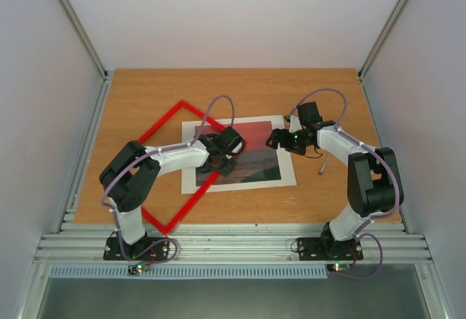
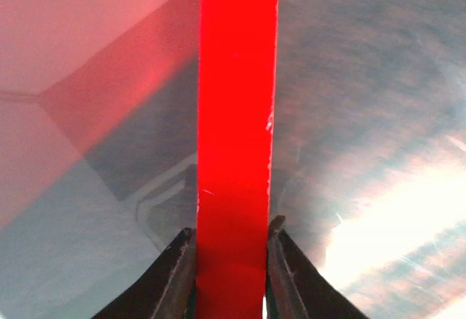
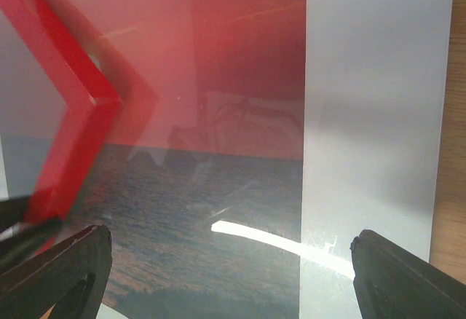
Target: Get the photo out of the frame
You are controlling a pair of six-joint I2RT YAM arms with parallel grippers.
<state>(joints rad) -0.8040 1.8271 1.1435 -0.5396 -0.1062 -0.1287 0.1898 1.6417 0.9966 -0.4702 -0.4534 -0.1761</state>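
**A:** ok, where's everything sitting right now?

**B:** Taking the flat white mat sheet [image 3: 378,115] as the anchor. The flat rectangular sunset print [image 1: 258,160], red-orange sky over dark sea, lies face up inside the mat's border. It's glossy, with loads of reflections on it. The thin bright red rectangular picture frame [image 1: 159,123] is turned cornerwise to the mat. One corner pokes in over the print, and most of the frame sticks out past the mat's left edge, over the brown wooden table [image 1: 145,86].

**A:** and the grippers?

**B:** The left gripper [image 2: 233,228] is clamped on the frame, one dark finger pressed against each side of a red bar. It's above the left part of the mat. The right gripper [image 3: 229,235] is spread wide with nothing between its fingers, hanging over the mat's right side. One finger is above the print's dark sea, the other above the white border.

**A:** is the frame lifted off the mat or lying on it?

**B:** honestly can't tell. The print isn't inside the frame though, the frame only crosses over it.
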